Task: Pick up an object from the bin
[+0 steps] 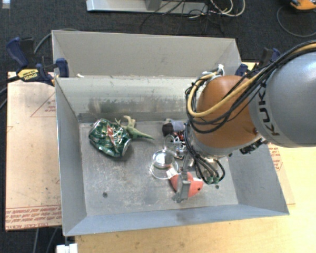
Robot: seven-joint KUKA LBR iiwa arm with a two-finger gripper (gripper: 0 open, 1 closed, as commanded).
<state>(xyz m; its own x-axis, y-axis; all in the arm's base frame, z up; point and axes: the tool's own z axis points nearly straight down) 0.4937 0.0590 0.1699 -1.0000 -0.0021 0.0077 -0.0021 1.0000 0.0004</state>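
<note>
Grey metal bin (121, 194): crushed green drinks can (110, 137) at left. Tool (181, 190) sits over a small red object (196, 186) near the front wall. Whether it is spread or pressed together, cannot tell.

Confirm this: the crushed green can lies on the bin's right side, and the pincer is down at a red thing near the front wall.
Wrong on one count. The camera view shows the crushed green can on the bin's left side, not the right. The pincer is indeed down at the red thing near the front wall.
</note>
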